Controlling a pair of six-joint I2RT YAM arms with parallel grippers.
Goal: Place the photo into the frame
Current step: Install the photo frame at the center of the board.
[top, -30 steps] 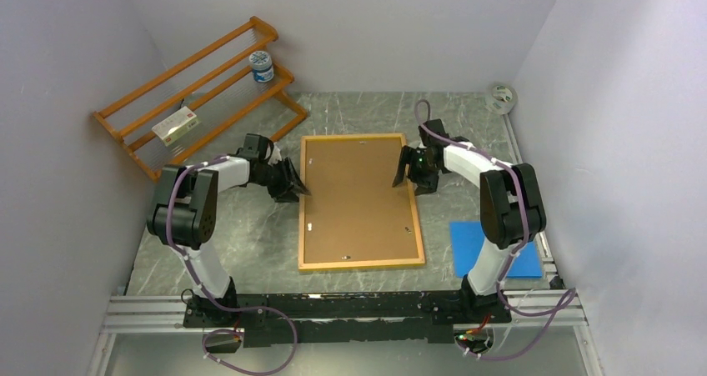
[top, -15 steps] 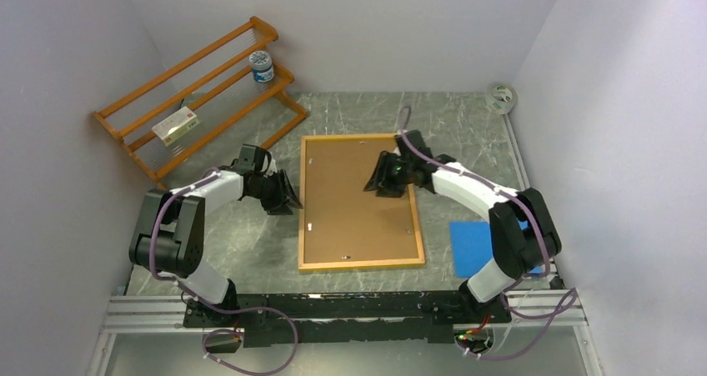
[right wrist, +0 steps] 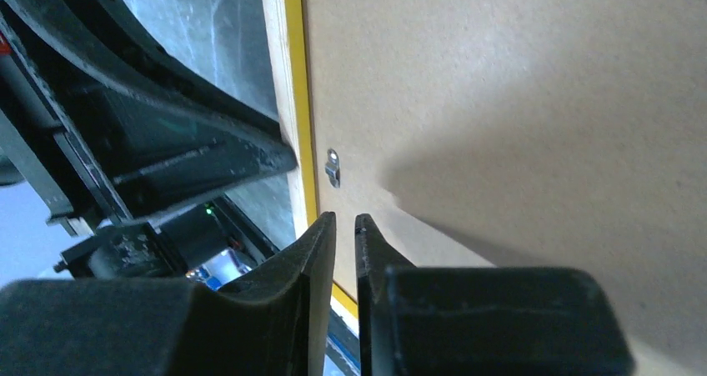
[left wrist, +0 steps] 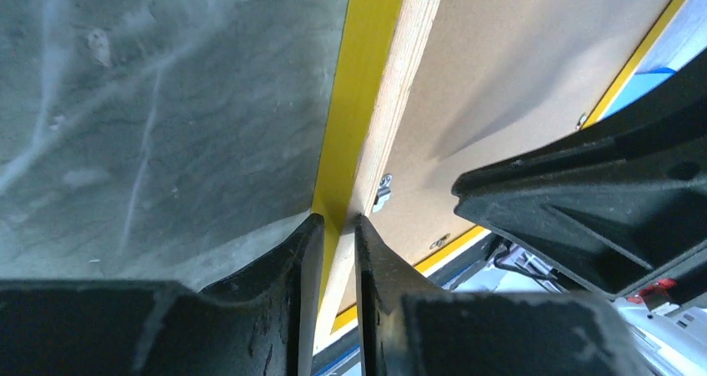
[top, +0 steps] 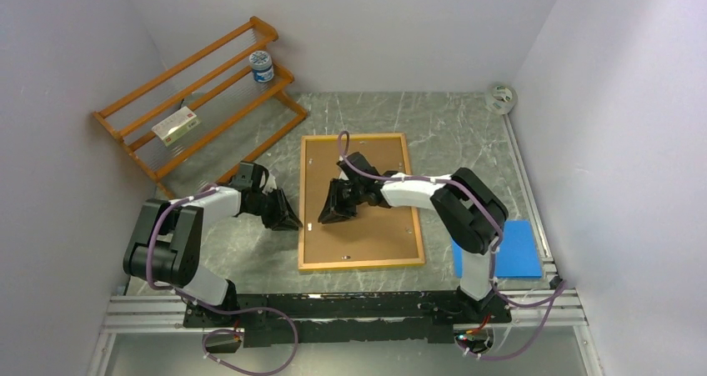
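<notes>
The frame (top: 358,263) lies face down on the table, its brown backing board (top: 371,176) up. The photo is out of view. My left gripper (top: 288,219) is at the frame's left rail. In the left wrist view the gripper (left wrist: 335,222) has closed round the rail's yellow side (left wrist: 358,101) and wooden back. My right gripper (top: 328,216) hovers over the board just inside that same rail. Its jaws (right wrist: 345,218) stand almost together with nothing between them, just short of a small metal clip (right wrist: 332,167).
An orange slatted rack (top: 192,101) stands at the back left with a jar (top: 262,66) and a white box (top: 176,126) on it. A tape roll (top: 500,97) lies at the back right, a blue sheet (top: 508,247) to the frame's right.
My right gripper swept from the frame's right rail across the board to its left side and closed. My left gripper slid nearer along the left rail and narrowed onto it.
</notes>
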